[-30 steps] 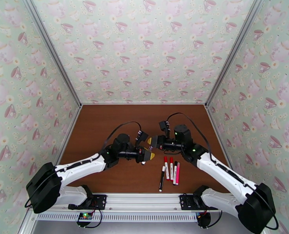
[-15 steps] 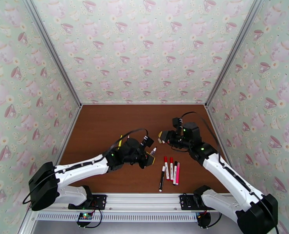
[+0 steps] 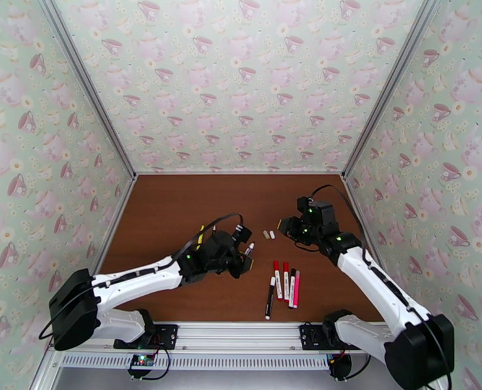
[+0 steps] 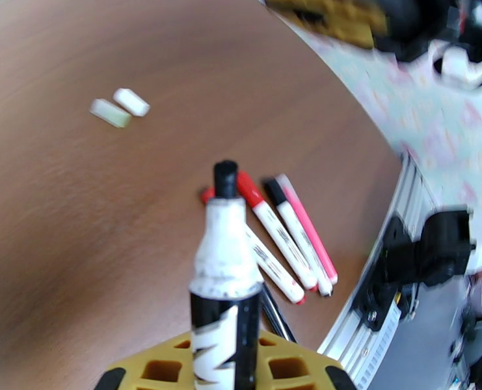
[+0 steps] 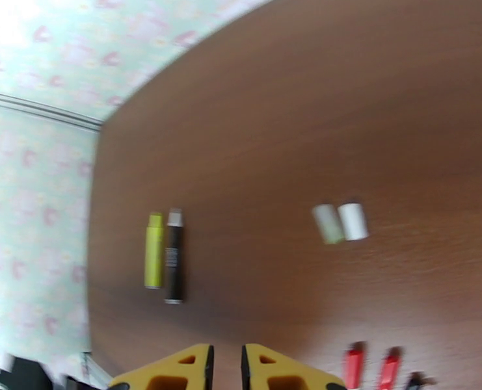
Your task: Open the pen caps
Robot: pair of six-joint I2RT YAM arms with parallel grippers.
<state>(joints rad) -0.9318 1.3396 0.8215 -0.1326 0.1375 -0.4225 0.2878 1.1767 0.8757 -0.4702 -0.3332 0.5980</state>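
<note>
1. Your uncapped pen [image 4: 226, 255] sits clamped in the left gripper [image 4: 224, 365], bare black tip up and away from the wrist, long axis along the fingers.
2. Two pale pen caps [image 3: 268, 234] lie touching mid-table, seemingly parked clear of the capped pens [image 3: 285, 281] near the rail.
3. Right gripper [image 5: 226, 368] hovers, fingers nearly together, holding nothing.

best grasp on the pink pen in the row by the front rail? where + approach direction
Grip the pink pen mid-barrel, coming straight down from above. It lies flat at the right end of the row, tight against the black-ended pen, so put one finger on its free right side and ease the other into the seam. Keep off the cap end, which has to stay exposed for pulling.
</note>
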